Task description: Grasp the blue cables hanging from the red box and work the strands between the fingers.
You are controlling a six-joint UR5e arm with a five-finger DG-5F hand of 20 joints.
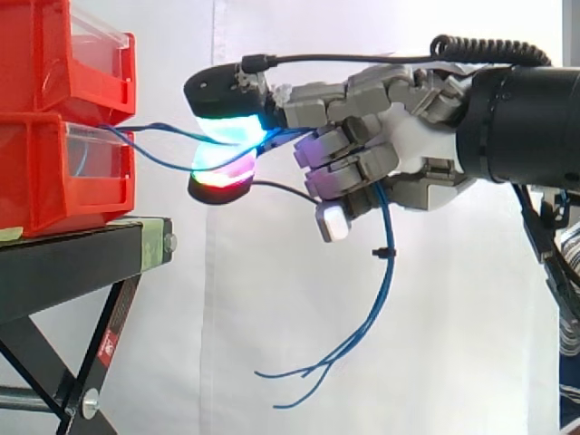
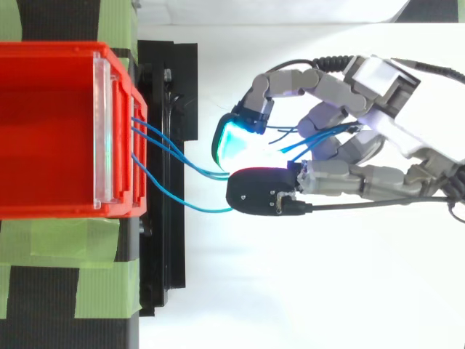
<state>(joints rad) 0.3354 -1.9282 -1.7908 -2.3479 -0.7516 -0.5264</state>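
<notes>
Thin blue cables [image 1: 159, 149] [image 2: 174, 156] run out of the front of the red box [image 1: 63, 172] [image 2: 51, 123] and stretch to the right into my hand [image 1: 408, 145] [image 2: 378, 138]. Two glowing fingertips [image 1: 231, 127] [image 2: 232, 142], one cyan-green and one red, pinch the strands between them. The other fingers are curled over the cables nearer the palm. Below the hand the loose ends [image 1: 362, 326] hang down and fan out into several tips.
Two red bins are stacked on a black stand [image 1: 82, 263] [image 2: 163, 218] with green tape [image 2: 58, 240] on its top. A white curtain hangs behind. The arm [image 1: 517, 127] comes in from the right.
</notes>
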